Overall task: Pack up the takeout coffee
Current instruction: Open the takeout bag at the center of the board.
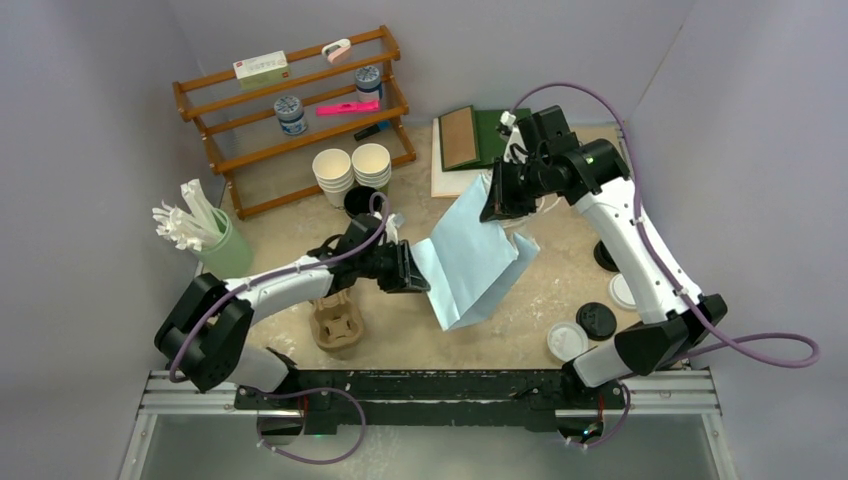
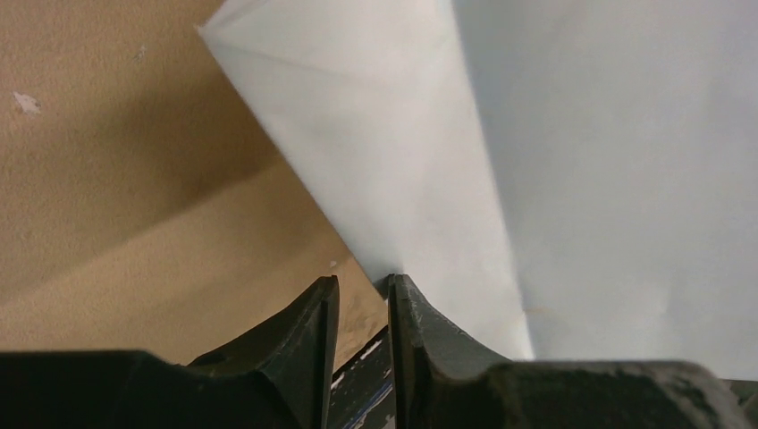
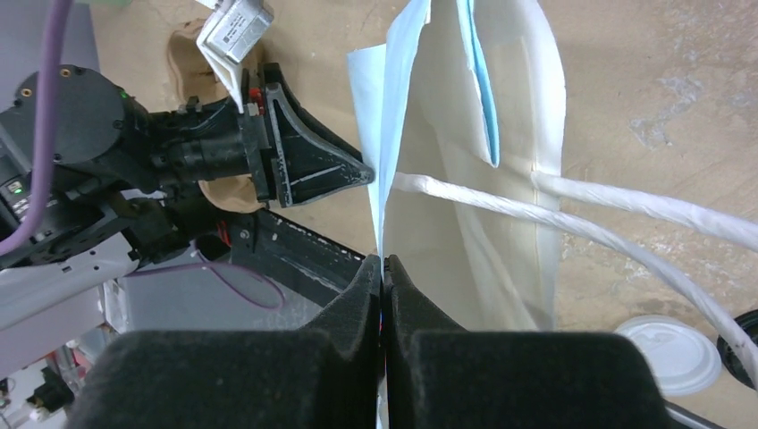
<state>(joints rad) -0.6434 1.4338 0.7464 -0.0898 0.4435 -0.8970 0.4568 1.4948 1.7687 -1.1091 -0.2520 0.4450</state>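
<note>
Top external view: the right gripper (image 1: pixel 497 208) is up off the table (image 1: pixel 480 345) and pinched shut on the top edge of a light blue paper bag (image 1: pixel 475 265). The bag hangs from it at a tilt, with its bottom end low near the table.

The right wrist view shows the two fingers pressed tight together with the thin bag edge squeezed between them. The bag's white string handles (image 3: pixel 626 206) run off to the side.

The left gripper (image 1: pixel 418 272) is at the bag's left edge. In the left wrist view its fingers (image 2: pixel 411 331) stand a small way apart with nothing between them. The tip of one finger just touches the fold of the bag.

The takeout coffee stands outside the bag. A white lid and a black lid lie side by side on the table. They are close to the base of the right arm and well apart from both grippers. Both lids are loose.

A brown cup carrier (image 1: pixel 337 325) sits near the left arm.
</note>
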